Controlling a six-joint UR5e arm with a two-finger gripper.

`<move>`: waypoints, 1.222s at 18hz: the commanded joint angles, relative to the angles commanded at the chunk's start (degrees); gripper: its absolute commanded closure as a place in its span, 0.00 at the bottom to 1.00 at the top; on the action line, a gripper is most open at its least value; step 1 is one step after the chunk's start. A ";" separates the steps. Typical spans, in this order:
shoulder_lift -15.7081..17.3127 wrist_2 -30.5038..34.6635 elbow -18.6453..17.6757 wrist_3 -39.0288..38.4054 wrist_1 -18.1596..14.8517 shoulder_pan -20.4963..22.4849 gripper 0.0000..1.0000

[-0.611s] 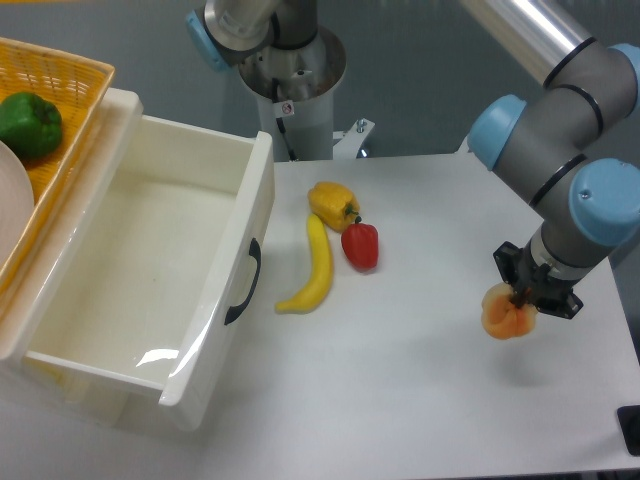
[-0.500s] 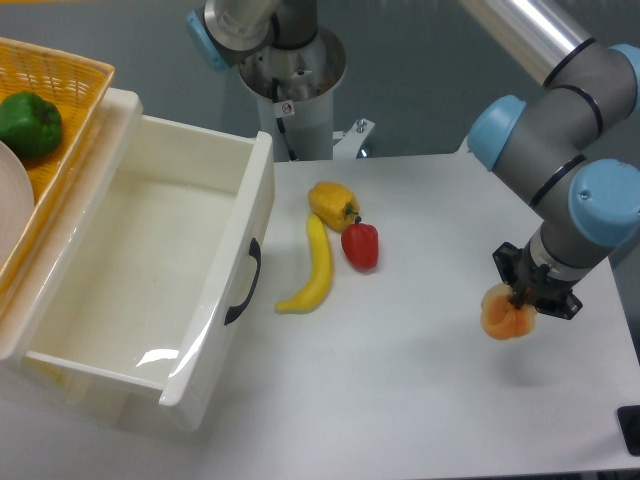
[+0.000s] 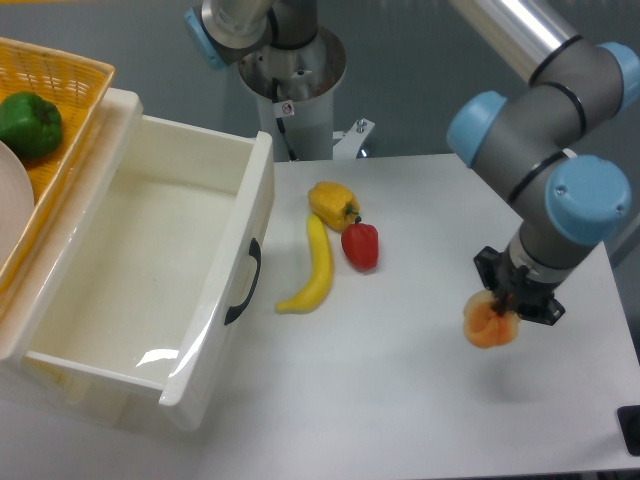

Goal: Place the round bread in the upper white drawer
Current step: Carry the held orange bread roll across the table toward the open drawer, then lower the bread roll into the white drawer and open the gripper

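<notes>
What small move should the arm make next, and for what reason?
Probably carry on leftward: the tool holds the round bread above the table's right side, and the upper white drawer stands open far left, past the banana.

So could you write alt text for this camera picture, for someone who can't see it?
A robot arm's pincer holds a round bread above the right side of a white table. At left an upper white drawer stands open and empty; between them lie a banana, a yellow pepper and a red pepper.
</notes>
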 joint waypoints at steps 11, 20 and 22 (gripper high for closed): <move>9.15 -12.67 -0.70 -17.41 0.09 -6.41 1.00; 13.28 -16.63 -7.64 -19.10 0.09 -15.82 1.00; 14.16 -16.72 -9.05 -19.27 0.17 -17.23 1.00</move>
